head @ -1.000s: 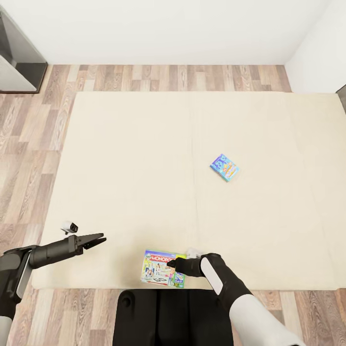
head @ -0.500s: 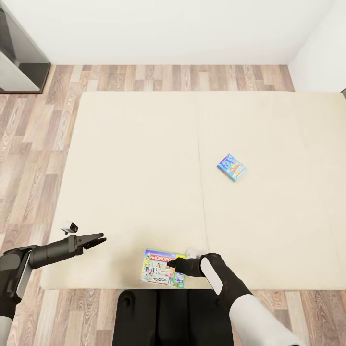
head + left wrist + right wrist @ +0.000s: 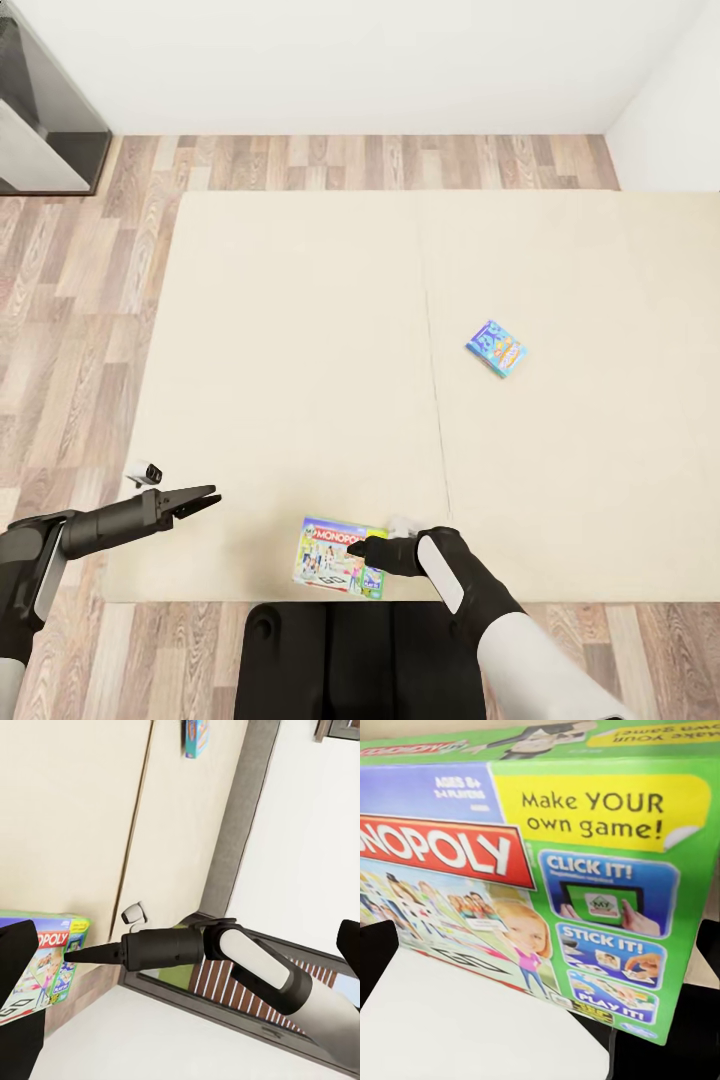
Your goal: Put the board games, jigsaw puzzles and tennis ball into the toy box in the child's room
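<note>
The beige bed (image 3: pixel 300 350) lies below me. My right gripper (image 3: pixel 362 550) is shut on the right side of the green-edged Monopoly board game (image 3: pixel 328 560), held at the bed's near edge. Close up, its green cover (image 3: pixel 547 870) spreads between the dark fingers (image 3: pixel 375 952). The same box (image 3: pixel 45 960) sits at the tip of my right arm in the left wrist view. A small blue board game (image 3: pixel 496 348) lies farther out on the right mattress half. My left gripper (image 3: pixel 200 496) hovers open and empty over the bed's near left corner.
Wood-plank floor (image 3: pixel 70 300) borders the bed on the left, far and near sides. A dark grey cabinet (image 3: pixel 40 130) stands at the far left against the white wall. My black base (image 3: pixel 360 660) is right at the bed's near edge.
The whole view has shifted, so the bed and the small blue game sit further right in the picture. The Monopoly box keeps its place in my right gripper. Both arms keep their pose.
</note>
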Motion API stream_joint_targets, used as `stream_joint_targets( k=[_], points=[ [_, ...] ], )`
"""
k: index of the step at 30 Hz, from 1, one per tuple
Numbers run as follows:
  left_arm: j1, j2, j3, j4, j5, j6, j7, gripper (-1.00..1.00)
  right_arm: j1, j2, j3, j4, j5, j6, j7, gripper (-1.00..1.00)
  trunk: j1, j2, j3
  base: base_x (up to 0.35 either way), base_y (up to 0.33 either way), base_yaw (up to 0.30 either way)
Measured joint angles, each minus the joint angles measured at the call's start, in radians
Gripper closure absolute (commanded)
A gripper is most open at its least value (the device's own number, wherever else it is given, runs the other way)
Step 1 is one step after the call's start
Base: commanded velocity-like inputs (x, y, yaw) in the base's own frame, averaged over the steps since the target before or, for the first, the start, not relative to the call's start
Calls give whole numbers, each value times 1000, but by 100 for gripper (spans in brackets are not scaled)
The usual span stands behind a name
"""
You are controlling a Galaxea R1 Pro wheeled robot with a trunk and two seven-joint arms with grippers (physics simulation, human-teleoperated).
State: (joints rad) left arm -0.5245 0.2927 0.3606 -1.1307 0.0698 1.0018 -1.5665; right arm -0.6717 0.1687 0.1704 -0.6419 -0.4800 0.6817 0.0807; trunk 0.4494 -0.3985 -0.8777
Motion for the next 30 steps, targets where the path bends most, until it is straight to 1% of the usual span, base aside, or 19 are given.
stream_joint_targets(
  k=[30],
  points=[
    [0, 0, 1, 0, 0, 0, 0, -100, 0, 0, 0, 0, 0, 0, 0, -100, 0, 0, 0, 0, 117, 0]
  ],
)
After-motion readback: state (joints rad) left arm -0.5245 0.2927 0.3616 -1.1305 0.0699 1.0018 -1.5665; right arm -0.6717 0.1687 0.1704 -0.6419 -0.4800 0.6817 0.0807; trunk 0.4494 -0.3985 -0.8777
